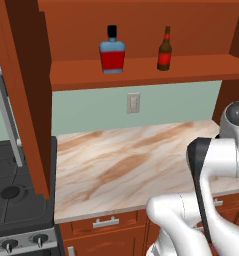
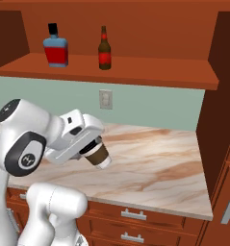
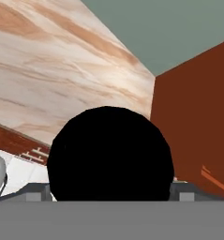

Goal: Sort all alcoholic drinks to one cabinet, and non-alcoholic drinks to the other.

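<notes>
1. Dark-brown cup [image 2: 98, 156] grasped between the fingers [image 2: 93, 150]; tilted with its pale base toward the lower right in the right base view; raised clear above the marble table [image 2: 155, 163], near its near edge; black lid [image 3: 110, 153] a large round disc close up in the hand view.
2. Fingers [image 3: 181, 191] spread wide around the cup, clamped on its sides.
3. Squat red bottle [image 1: 112, 51] upright on the cabinet shelf [image 1: 141, 70], toward the left; slim brown bottle [image 1: 164, 50] upright to its right, apart from it.
4. Wall outlet [image 1: 134, 103] on the pale green wall under the shelf, above the far edge of the table.
5. Drawers with metal handles [image 2: 133, 215] under the table; dark stove [image 1: 13, 200] at the left end.
</notes>
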Controlling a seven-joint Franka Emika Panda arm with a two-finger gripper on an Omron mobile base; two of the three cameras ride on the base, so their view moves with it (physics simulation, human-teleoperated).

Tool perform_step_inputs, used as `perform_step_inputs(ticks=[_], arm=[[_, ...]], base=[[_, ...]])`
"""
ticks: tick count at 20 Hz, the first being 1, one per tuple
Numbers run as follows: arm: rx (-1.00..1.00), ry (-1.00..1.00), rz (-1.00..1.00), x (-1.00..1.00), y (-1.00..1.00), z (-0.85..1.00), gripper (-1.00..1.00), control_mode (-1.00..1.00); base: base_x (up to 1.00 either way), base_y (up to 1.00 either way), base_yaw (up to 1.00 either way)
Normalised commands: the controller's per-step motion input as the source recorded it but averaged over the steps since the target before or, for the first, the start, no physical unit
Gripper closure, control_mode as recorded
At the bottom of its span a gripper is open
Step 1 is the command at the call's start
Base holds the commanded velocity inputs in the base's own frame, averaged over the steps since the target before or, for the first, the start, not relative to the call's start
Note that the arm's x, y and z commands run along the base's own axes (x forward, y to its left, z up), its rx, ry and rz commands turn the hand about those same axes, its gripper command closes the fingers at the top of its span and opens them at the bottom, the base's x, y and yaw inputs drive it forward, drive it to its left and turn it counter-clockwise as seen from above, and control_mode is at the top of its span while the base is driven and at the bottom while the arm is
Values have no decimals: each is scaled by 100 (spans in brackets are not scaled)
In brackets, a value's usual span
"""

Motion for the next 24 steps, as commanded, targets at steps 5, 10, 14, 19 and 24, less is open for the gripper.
perform_step_inputs(ticks=[5, 10, 14, 19, 24], arm=[[5, -17, 4, -38, 16, 13, 100, -100], [6, -14, 2, -23, 20, 13, 100, -100], [6, -12, 2, -16, 22, 15, 100, -100], [5, -9, 2, -12, 24, 13, 100, -100], [5, -5, 2, -6, 21, 18, 100, -100]], base=[[0, 0, 0], [0, 0, 0], [0, 0, 0], [0, 0, 0], [0, 0, 0]])
